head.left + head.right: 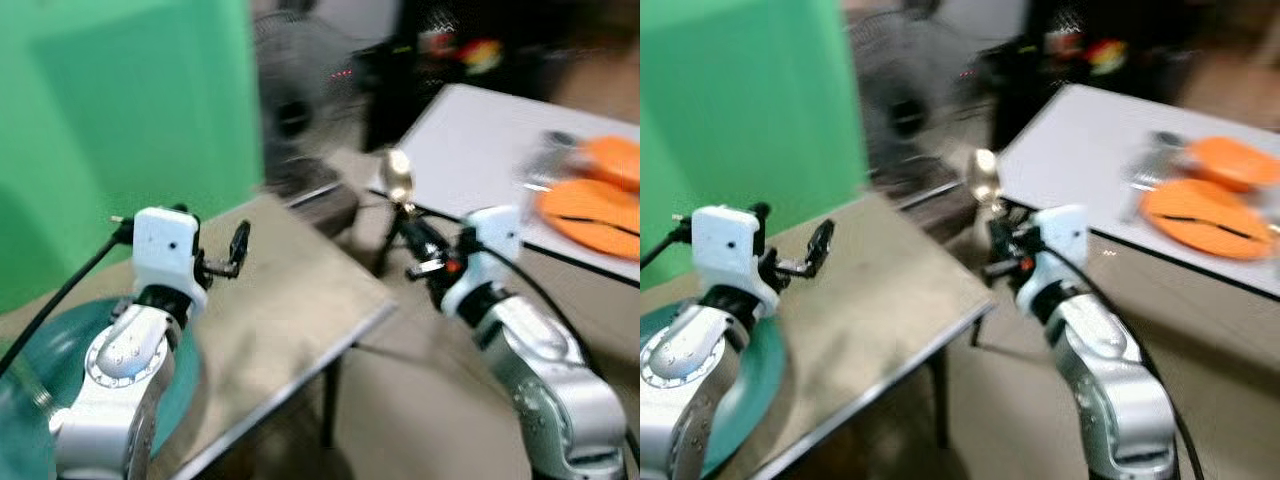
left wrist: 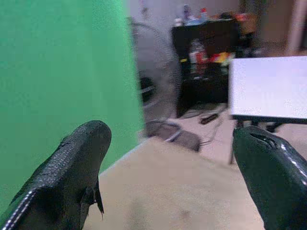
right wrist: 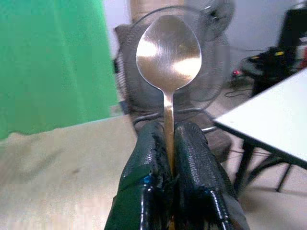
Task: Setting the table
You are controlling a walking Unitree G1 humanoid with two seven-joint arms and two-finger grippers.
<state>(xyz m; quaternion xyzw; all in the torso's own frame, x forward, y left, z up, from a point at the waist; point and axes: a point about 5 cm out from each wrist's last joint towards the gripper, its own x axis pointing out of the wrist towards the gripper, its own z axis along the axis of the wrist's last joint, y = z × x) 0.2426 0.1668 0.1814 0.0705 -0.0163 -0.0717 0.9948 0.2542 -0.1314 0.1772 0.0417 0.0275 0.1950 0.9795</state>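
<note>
While the left tool (image 1: 236,250) gapes wide, the right tool (image 3: 170,143) pinches a spoon (image 3: 168,52) upright.

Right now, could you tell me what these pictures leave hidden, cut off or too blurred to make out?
- Spoon: its handle below the bowl is hidden between the fingers of the right pincer in the right wrist view.
- Orange plates on the white table: motion blur hides what lies on and beside them in the eye views.
- Teal plate: mostly covered by the left arm and cut off by the picture's edge.
- Dark shelf items: too blurred to name.
</note>
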